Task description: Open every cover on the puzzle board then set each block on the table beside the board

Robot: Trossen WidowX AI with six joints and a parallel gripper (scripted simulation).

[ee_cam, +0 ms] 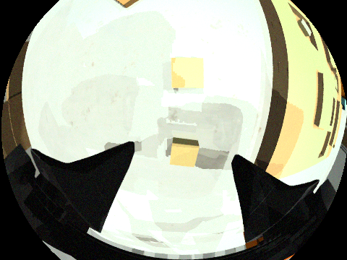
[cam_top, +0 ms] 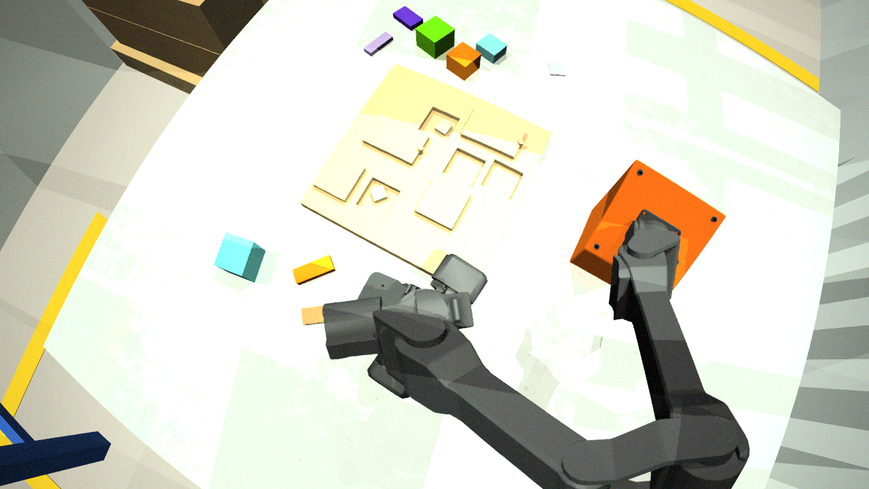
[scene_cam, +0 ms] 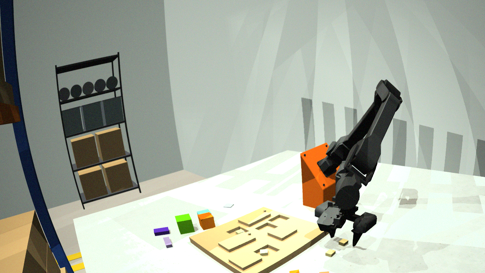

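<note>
The tan puzzle board (cam_top: 398,91) (scene_cam: 208,239) (ee_cam: 300,87) has four wells. Its two sliding covers (cam_top: 334,180) (cam_top: 443,200) and two swivelling covers (cam_top: 394,145) (cam_top: 493,136) stand beside the wells, leaving them uncovered. One small block (cam_top: 442,127) (scene_cam: 240,232) sits in the far well, another (cam_top: 378,193) (scene_cam: 263,252) in the left well. The other two wells look empty. My gripper (scene_cam: 343,240) (ee_cam: 185,154) is open, low over the table past the board's near corner. A small tan block (scene_cam: 343,242) (ee_cam: 184,155) is untouched between its fingers, apparently on the table. A second block (scene_cam: 330,253) (ee_cam: 188,72) lies nearby.
A yellow-orange bar (cam_top: 313,269) and a cyan cube (cam_top: 239,257) lie left of my arm, with a light-orange piece (cam_top: 311,315) partly hidden by it. Green (cam_top: 434,36), orange (cam_top: 463,60) and purple (cam_top: 407,17) pieces stand beyond the board. An orange pedestal (cam_top: 674,200) (scene_cam: 312,183) stands right.
</note>
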